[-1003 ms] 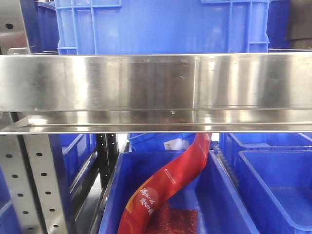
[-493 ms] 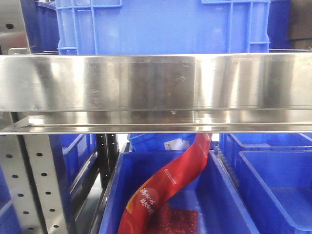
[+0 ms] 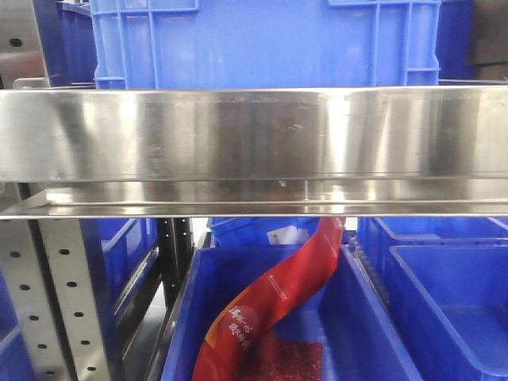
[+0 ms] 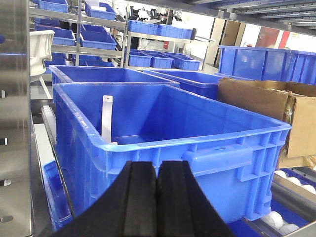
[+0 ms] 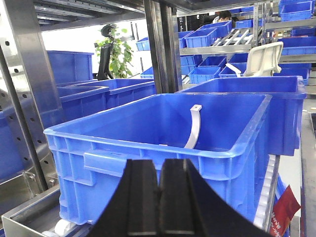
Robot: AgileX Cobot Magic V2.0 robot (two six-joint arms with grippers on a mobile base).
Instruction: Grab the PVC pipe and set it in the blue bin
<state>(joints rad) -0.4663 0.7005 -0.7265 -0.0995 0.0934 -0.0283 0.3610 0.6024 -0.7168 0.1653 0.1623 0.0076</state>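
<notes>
A large blue bin (image 4: 207, 140) stands just past my left gripper (image 4: 158, 170), whose black jaws are shut with nothing between them. The same blue bin (image 5: 143, 136) faces my right gripper (image 5: 159, 170), also shut and empty. Inside the bin a thin white curved strap (image 5: 193, 126) leans on the wall; the left wrist view shows this strap (image 4: 106, 118) too. A white moulded part (image 4: 42, 49) sits beyond the bin, and I cannot tell whether it is the PVC pipe. In the front view neither gripper shows.
A steel shelf beam (image 3: 254, 135) crosses the front view, with a blue crate (image 3: 262, 40) above and a red bag (image 3: 270, 305) in a lower bin. A cardboard box (image 4: 266, 108) stands right of the bin. A steel upright (image 5: 24, 98) rises at left.
</notes>
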